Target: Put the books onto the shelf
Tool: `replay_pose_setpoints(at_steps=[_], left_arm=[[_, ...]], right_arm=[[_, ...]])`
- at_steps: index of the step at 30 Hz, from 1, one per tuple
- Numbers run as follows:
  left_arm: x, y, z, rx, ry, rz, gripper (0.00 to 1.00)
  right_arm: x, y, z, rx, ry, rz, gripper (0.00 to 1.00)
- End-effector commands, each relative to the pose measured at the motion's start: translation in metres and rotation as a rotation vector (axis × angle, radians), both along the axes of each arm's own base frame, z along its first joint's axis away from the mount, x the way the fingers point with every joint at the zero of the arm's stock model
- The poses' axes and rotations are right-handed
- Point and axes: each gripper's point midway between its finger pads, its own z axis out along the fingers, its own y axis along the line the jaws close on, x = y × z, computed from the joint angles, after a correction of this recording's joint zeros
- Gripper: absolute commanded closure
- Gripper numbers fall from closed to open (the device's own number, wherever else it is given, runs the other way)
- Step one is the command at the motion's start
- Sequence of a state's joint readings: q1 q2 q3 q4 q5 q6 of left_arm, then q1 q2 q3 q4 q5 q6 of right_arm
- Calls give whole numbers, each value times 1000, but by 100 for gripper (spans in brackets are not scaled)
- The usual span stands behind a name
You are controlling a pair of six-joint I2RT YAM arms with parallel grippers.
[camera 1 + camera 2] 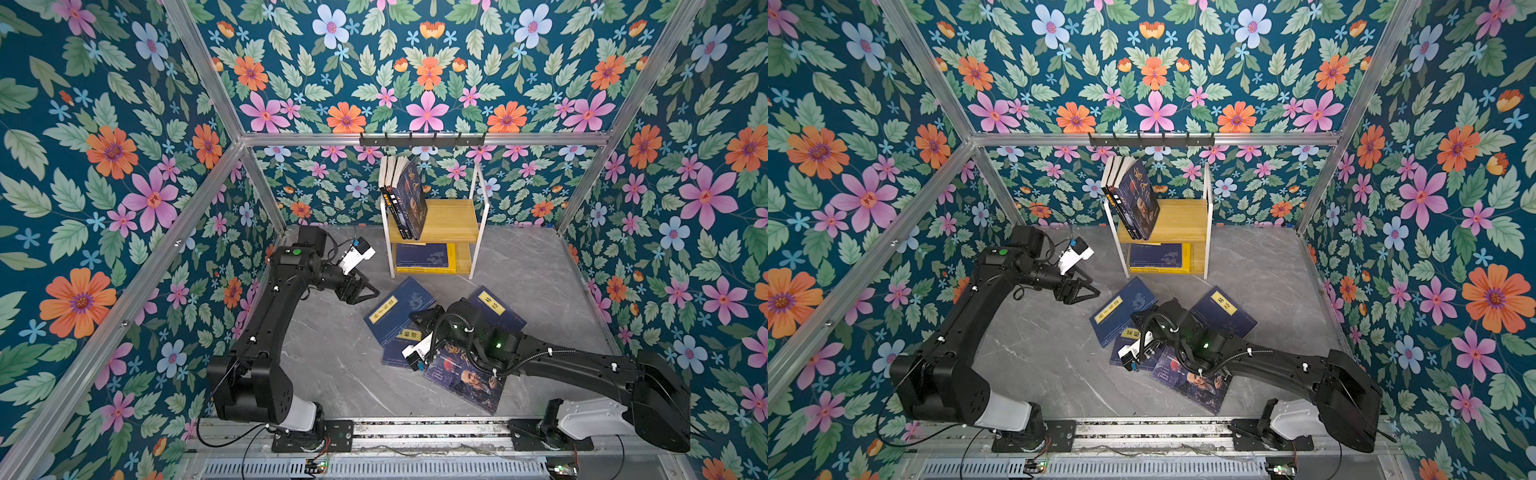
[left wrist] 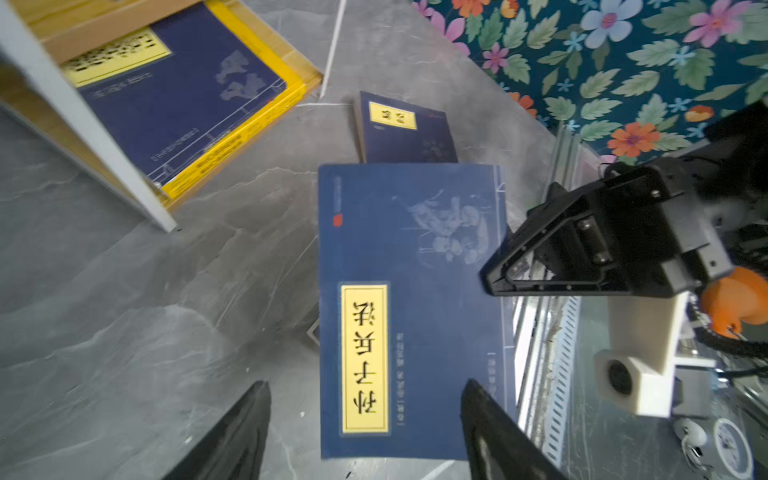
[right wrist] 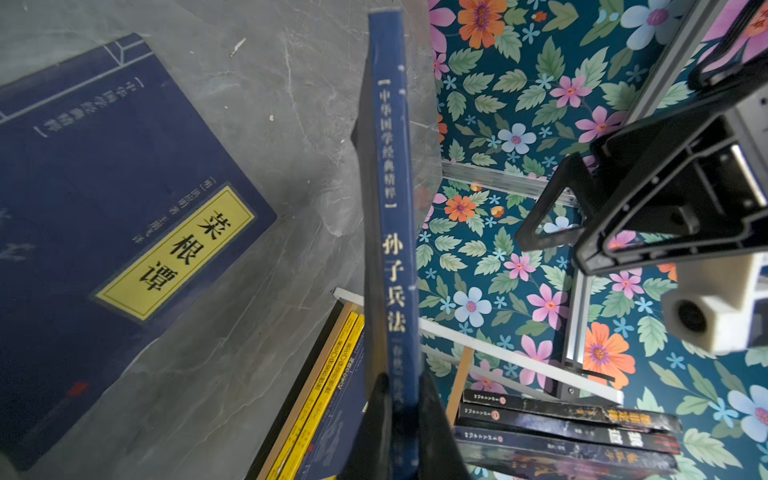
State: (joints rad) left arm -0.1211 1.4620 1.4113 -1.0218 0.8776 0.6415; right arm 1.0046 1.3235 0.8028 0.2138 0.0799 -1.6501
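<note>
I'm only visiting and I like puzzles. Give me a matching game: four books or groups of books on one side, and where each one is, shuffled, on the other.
Things
1. dark books
2. yellow books
3. navy book nearest the left arm
4. portrait-cover book

Places
A. flat on the grey floor, partly under the right arm
B. standing on the shelf's upper board
C. clamped in the right jaws
D. stacked flat on the shelf's lower board

Pairs: 1-B, 2-D, 3-C, 4-A

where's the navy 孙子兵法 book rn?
Navy book is mid-floor in both top views, before the shelf, spine clamped in the right gripper; open left gripper just left.
</note>
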Motion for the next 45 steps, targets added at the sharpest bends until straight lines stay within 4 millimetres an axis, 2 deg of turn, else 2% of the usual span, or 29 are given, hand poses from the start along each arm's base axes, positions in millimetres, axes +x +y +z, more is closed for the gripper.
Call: replay_pose_setpoints(at_steps=[1, 4, 7, 11, 13, 20, 25, 30, 34, 39, 45], left_arm=[[22, 16, -4, 61, -49, 104, 15], [34, 32, -7, 104, -100, 181, 6], [49, 50, -12, 136, -135, 287, 0], [56, 72, -15, 157, -183, 392, 0], [56, 81, -28, 183, -189, 427, 0], [49, 94, -54, 182, -175, 490, 0], [48, 99, -56, 121, -169, 538, 0], [51, 105, -75, 97, -131, 600, 0], [49, 112, -87, 124, -126, 630, 0], [49, 105, -81, 72, -108, 619, 0], [50, 105, -83, 72, -104, 619, 0]], right_arm=[[7, 2, 12, 85, 3, -51, 100], [8, -4, 8, 133, 55, -97, 100], [14, -10, 2, 165, 102, -155, 100], [24, -12, 14, 261, 136, -237, 100], [26, -14, 16, 295, 149, -254, 100], [52, -30, 21, 340, 184, -386, 100], [80, -49, 24, 370, 204, -504, 100], [102, -61, 14, 383, 234, -576, 100], [120, -67, 17, 418, 223, -617, 100], [140, -64, 28, 454, 177, -646, 100], [172, -62, 22, 435, 114, -688, 100]])
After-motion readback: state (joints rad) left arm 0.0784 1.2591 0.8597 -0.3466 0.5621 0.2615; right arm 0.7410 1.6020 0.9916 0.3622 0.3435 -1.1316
